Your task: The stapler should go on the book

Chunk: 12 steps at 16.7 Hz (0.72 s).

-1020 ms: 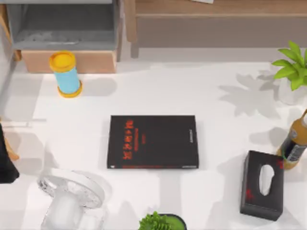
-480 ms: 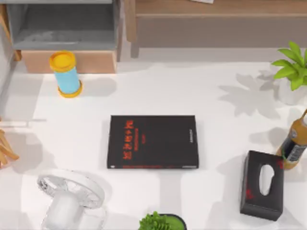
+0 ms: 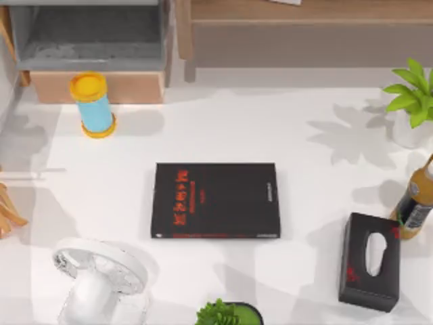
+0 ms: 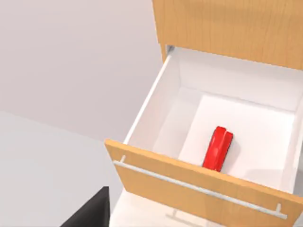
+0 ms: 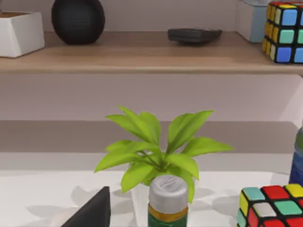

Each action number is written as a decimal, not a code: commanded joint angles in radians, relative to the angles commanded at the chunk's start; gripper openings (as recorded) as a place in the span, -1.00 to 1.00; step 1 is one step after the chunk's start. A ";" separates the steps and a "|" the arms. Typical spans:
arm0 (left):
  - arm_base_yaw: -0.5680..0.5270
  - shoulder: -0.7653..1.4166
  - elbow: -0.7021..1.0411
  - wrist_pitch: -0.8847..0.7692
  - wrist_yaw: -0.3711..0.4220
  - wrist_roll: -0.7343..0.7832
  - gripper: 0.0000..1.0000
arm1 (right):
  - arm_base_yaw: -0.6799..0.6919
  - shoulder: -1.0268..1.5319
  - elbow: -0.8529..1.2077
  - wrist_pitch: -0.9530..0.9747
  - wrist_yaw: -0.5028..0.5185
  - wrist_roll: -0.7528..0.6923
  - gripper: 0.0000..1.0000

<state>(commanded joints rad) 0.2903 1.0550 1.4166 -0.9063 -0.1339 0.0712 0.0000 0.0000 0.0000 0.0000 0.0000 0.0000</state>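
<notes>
Left arm: a dark, wedge-shaped piece of our left gripper [image 4: 90, 213] juts into the lower edge of the left wrist view. The wrist is held high and pitched downward, looking down at a slant.

Right arm: a matching dark wedge of our right gripper [image 5: 91, 213] sits at the lower edge of the right wrist view. This wrist is held high and pitched somewhat downward, above the table surface on its right side, facing the back. Nothing is held against either wedge. We cannot tell how either gripper's jaws stand.
</notes>
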 joint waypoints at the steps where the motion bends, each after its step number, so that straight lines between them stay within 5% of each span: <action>1: 0.007 0.059 0.129 -0.035 0.002 0.012 1.00 | 0.000 0.000 0.000 0.000 0.000 0.000 1.00; 6: 0.022 0.389 0.672 -0.169 0.013 0.097 1.00 | 0.000 0.000 0.000 0.000 0.000 0.000 1.00; 12: 0.037 0.945 1.039 -0.340 0.038 0.196 1.00 | 0.000 0.000 0.000 0.000 0.000 0.000 1.00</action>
<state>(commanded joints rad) 0.3278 1.9999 2.4560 -1.2465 -0.0964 0.2674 0.0000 0.0000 0.0000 0.0000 0.0000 0.0000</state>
